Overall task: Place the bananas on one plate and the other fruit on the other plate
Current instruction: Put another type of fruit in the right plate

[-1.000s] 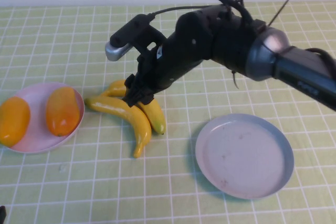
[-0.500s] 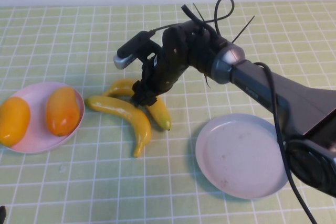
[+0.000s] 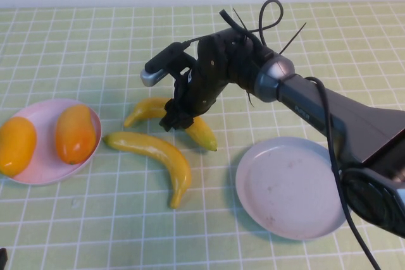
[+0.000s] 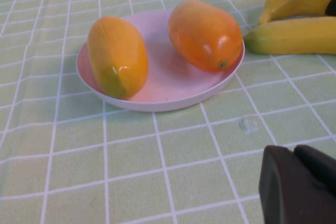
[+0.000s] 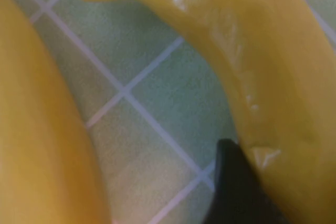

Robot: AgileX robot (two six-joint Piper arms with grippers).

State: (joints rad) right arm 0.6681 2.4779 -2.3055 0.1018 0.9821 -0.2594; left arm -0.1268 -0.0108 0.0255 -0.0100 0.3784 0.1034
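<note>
Jaws of right gripper (image 3: 176,120) around rear banana (image 3: 166,114), grip not discernible; left gripper (image 4: 299,184) shut near pink plate (image 4: 157,95).

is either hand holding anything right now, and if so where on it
The right hand is closing around the middle of the far banana, but a firm hold can't be confirmed. The left hand is shut and empty, near the pink plate.

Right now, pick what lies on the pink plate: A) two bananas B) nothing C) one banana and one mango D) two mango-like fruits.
D: both mango-like fruits sit on the pink plate, while the bananas lie on the cloth by the right gripper.
</note>
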